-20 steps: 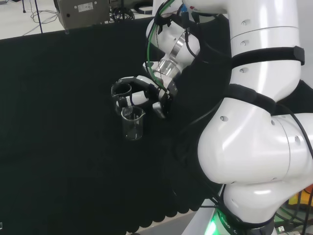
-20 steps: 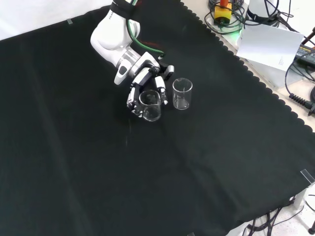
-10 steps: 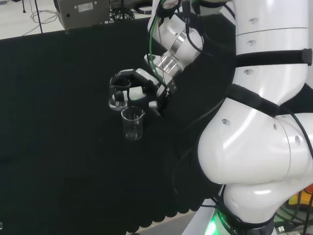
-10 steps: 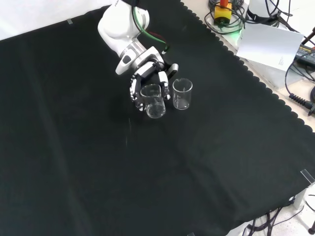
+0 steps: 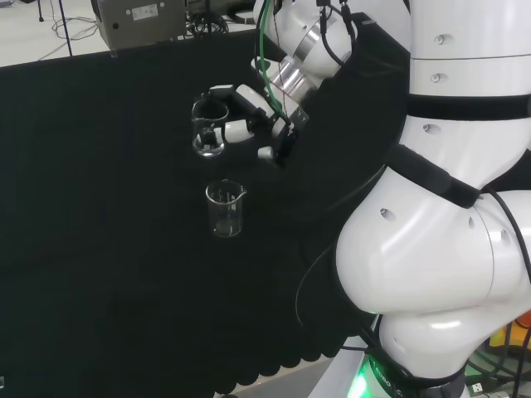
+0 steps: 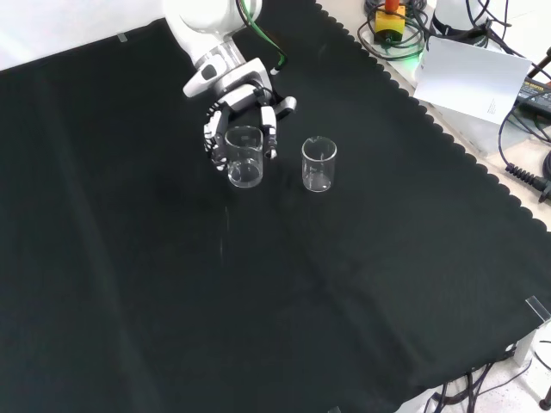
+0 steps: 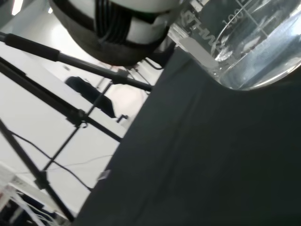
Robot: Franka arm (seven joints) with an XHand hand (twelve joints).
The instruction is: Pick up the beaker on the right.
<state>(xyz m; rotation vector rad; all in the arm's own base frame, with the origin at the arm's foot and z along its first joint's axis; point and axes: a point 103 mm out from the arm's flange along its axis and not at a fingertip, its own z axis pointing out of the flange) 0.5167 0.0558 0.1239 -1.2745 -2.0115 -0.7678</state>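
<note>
Two clear glass beakers are in view. My hand [image 6: 225, 122] has its fingers curled round one beaker [image 6: 244, 156] and holds it upright above the black cloth; in the head view the hand [image 5: 242, 116] grips this beaker [image 5: 208, 133] up and behind the other. The second beaker [image 6: 318, 164] stands on the cloth to the right of the held one in the front view, and nearer the camera [image 5: 225, 209] in the head view. In the wrist view the held beaker [image 7: 244, 52] looms close, with a black and white finger [image 7: 117, 33] against it.
The cloth's scalloped edge [image 6: 448, 142] runs along the right of the front view, with a white sheet [image 6: 473, 77] and cables beyond it. The arm's white links [image 5: 440, 207] rise at the right of the head view. A grey box [image 5: 137, 21] sits behind the bench.
The hand has lifted the held beaker off the cloth and carried it up and away from the second beaker. The second beaker has stayed in place.
</note>
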